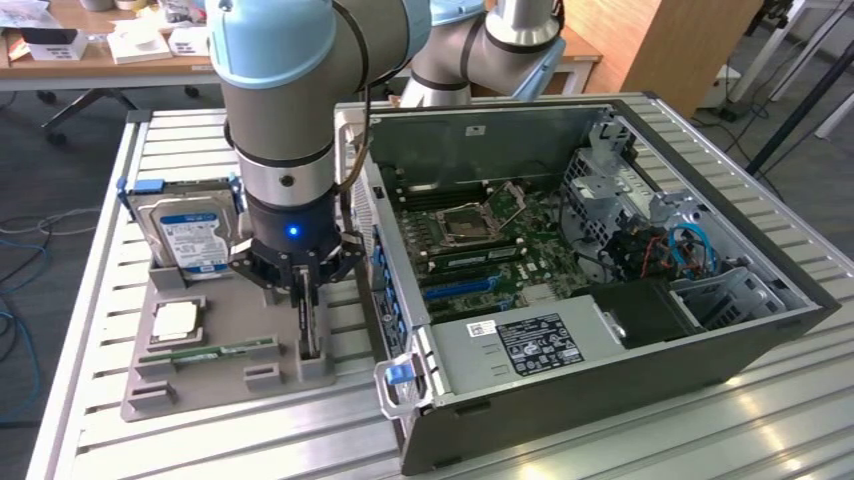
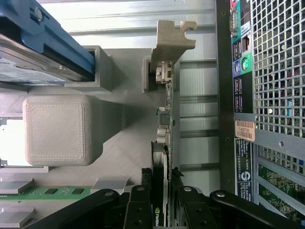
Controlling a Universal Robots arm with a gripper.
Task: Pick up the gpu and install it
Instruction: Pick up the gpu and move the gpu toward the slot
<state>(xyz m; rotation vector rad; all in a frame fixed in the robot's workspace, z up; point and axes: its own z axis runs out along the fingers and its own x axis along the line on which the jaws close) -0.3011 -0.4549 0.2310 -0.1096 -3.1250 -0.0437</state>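
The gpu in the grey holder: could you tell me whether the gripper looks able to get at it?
Probably yes: the gripper sits right at the gpu's upper edge, with nothing between them.

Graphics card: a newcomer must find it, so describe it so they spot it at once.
Start at the open computer case; a grey tray sits beside it on the exterior view's left. The graphics card stands on edge at the tray side nearest the case, right under the gripper. Unlike the silver hard drive and the green memory stick, it is thin and dark.
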